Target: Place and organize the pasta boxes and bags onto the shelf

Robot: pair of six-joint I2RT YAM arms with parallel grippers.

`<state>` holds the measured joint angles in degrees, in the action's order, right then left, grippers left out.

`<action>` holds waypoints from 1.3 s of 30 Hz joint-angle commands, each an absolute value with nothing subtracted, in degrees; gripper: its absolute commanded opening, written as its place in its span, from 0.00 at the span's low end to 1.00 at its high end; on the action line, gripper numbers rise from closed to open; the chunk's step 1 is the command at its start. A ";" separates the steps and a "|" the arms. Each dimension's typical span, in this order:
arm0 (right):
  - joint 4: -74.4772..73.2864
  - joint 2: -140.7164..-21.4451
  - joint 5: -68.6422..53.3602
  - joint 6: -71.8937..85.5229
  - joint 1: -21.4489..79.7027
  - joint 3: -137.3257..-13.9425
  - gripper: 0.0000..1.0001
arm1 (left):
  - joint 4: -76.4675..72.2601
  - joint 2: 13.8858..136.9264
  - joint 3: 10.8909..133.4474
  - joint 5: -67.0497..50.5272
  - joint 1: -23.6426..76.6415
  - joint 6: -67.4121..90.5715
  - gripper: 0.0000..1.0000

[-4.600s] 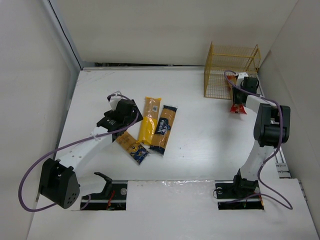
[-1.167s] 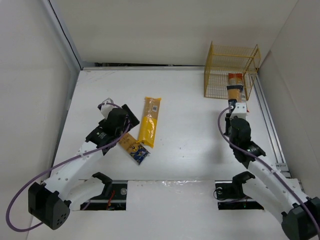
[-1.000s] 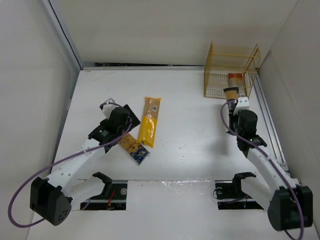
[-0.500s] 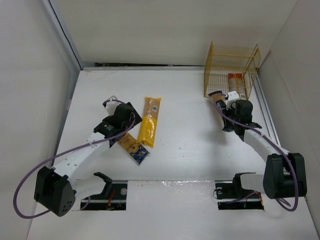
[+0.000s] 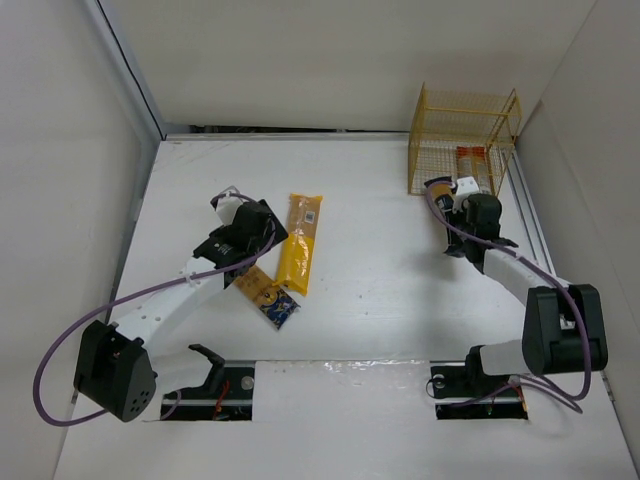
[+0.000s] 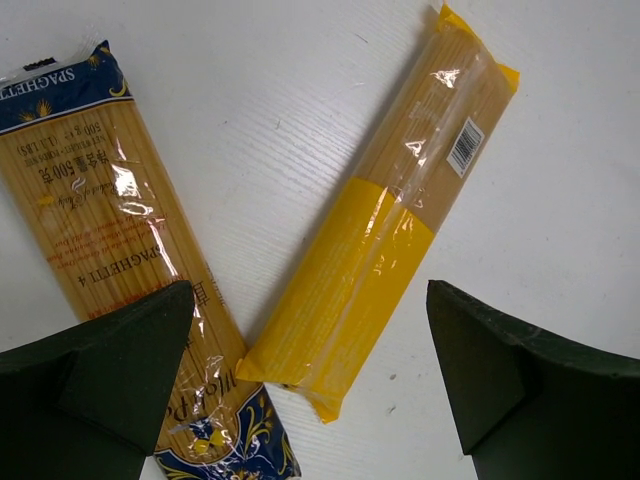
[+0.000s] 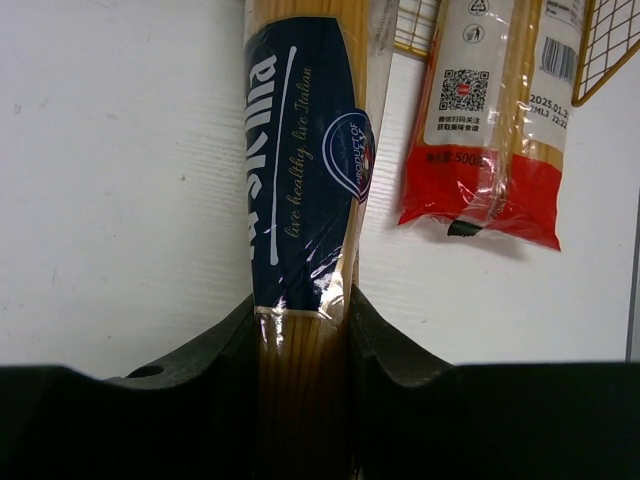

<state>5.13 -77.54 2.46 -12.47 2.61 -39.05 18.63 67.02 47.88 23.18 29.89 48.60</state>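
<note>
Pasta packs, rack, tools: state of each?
rack: upright on table.
yellow bag: flat on table, free.
blue-ended bag: flat on table, free.
dark-blue pack: clamped in right tool.
red pack: flat, reaching into rack.
left tool: open above both loose bags.
right tool: shut on dark-blue pack.

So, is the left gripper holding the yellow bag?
No, the left gripper is open, its jaws spread wide, and the yellow bag lies on the table between them, not gripped.
</note>
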 commanded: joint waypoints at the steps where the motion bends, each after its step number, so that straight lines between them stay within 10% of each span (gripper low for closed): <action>1: 18.71 -77.26 3.43 -10.90 1.76 -44.74 0.00 | 16.70 66.09 49.75 24.26 29.97 47.12 1.00; 29: 32.34 -109.33 1.24 -0.88 0.70 -69.34 0.00 | 16.35 65.57 49.04 21.88 27.69 45.35 1.00; 34: 29.28 -111.01 1.22 1.23 0.70 -70.58 1.00 | 18.01 64.42 49.04 22.41 27.69 45.35 1.00; 39: 23.04 -106.10 2.37 0.01 0.70 -68.30 1.00 | 20.21 62.84 49.04 22.41 27.69 47.27 1.00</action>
<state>22.13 -111.31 1.76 0.25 1.10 -68.10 18.17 65.21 48.60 21.26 27.88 46.09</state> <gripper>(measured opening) 0.998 0.997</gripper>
